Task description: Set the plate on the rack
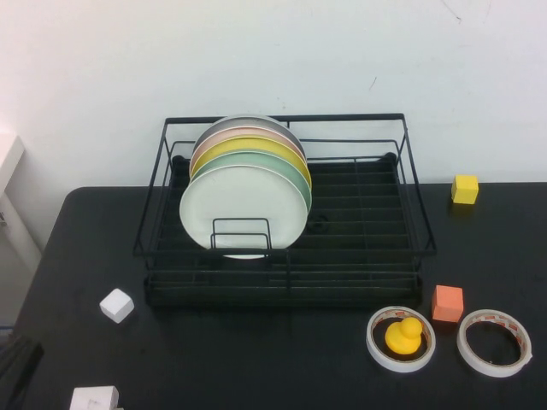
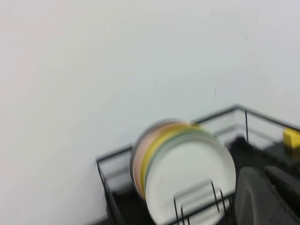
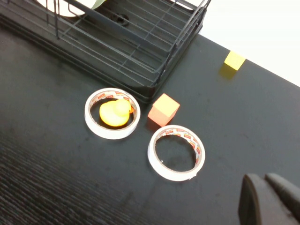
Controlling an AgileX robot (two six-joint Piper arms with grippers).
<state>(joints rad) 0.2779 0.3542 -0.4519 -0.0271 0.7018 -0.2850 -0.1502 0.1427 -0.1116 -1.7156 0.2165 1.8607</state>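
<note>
While your left hand [image 2: 263,172] hangs raised off the near left of the counter [image 1: 256,359], facing the rack, and your right hand [image 3: 265,180] hovers over the near right corner just beside the empty tape roll [image 1: 494,342], both sit with fingers together and grip nothing. Neither touches anything.

Ahead of them on the counter lie a white cube [image 1: 116,305], a second tape roll [image 1: 373,346] ringed around a yellow duck [image 1: 403,335], and an orange cube [image 1: 447,303]. All are clear of the rack [image 1: 282,286].

The plate [image 1: 244,209] stands upright in the rack's left half at the front of a row. A small wire divider crosses its lower edge, and the mint-green plate [image 1: 295,175] and yellow plate [image 1: 248,145] stand close behind it. A yellow cube [image 1: 465,189] sits far right, near the wall.

By the look of it, the placing is done and the job is at its closing step. The next move calls only for you to keep both arms clear of the rack and park them, without brushing the rolls or the cubes.
</note>
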